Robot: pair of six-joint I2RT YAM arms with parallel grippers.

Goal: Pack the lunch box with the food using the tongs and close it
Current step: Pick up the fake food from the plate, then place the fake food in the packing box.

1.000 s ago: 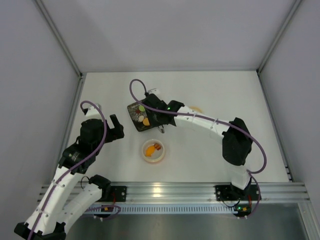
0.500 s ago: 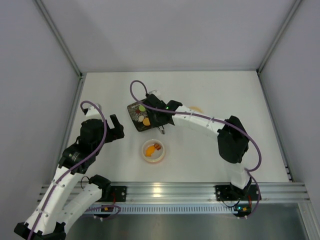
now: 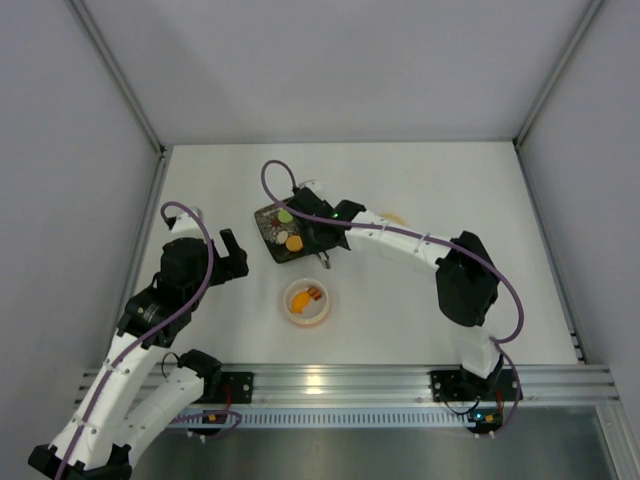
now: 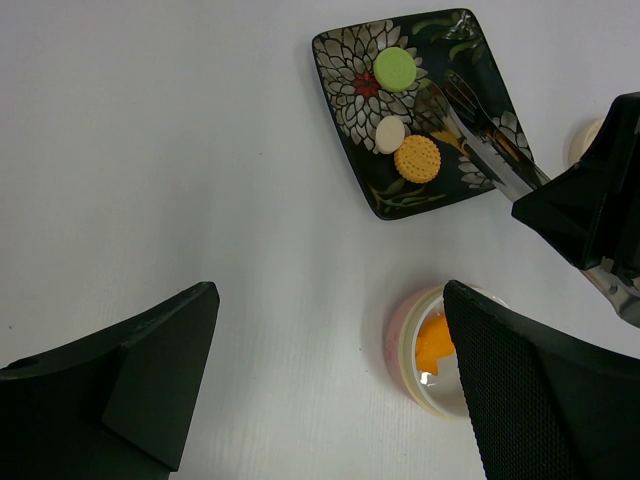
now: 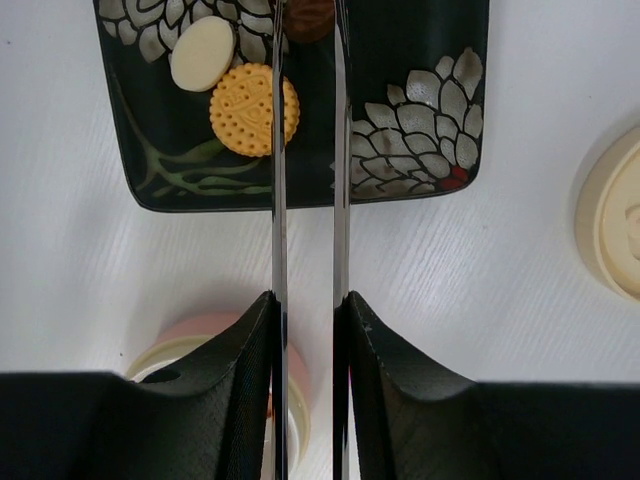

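Status: right fingers are clamped on the tongs, one finger outside each arm, squeezed most of the way in with a narrow gap left between the arms. The arms run straight up the right wrist view to the plate. A dark brown piece sits between the tips at the top edge of that frame, half cut off, so I can't tell if it's actually pinched or just straddled. Just left of the tongs on the plate are an orange biscuit and a white piece, with a green piece further up-frame in the left wrist view. The lunch box is on the bench just below the plate, centre of the top view. It's open, with an orange piece and what looks like one more small piece inside. The lid lies flat on the bench right of the plate, apart from the box. The left fingers are wide open, holding nothing, off to the left of plate and box. My read: mid-packing, on the pick of the brown piece. Next needs a firm squeeze, a straight lift clear of the plate rim, a short carry down-frame to the box, and release over it. At least three pieces after that, then the lid. Risk: the round piece squirts out of the thin tips.
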